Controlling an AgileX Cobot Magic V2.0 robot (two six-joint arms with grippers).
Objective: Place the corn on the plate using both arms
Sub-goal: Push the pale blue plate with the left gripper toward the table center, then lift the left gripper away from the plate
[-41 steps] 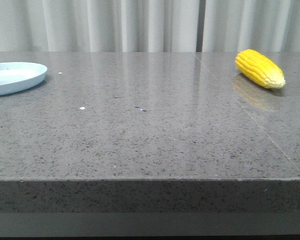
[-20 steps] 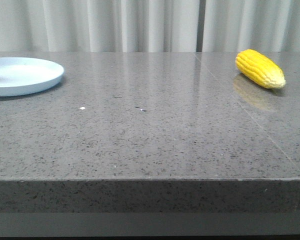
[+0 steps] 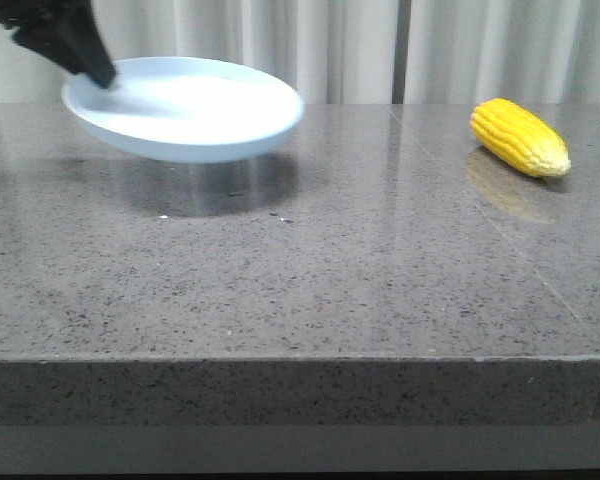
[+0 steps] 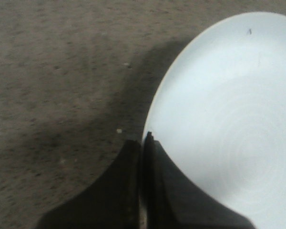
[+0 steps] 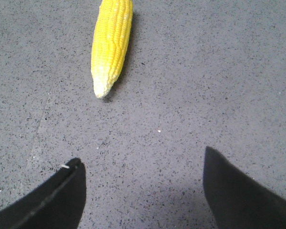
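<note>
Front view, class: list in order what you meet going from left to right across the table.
left gripper → plate → corn

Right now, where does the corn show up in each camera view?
Front view: the corn lies far right on the grey table, tip pointing right.
Left wrist view: not in it; only the plate shows.
Right wrist view: corn beyond the open right tool, untouched.
Shared landmark: the speckled grey table.
</note>
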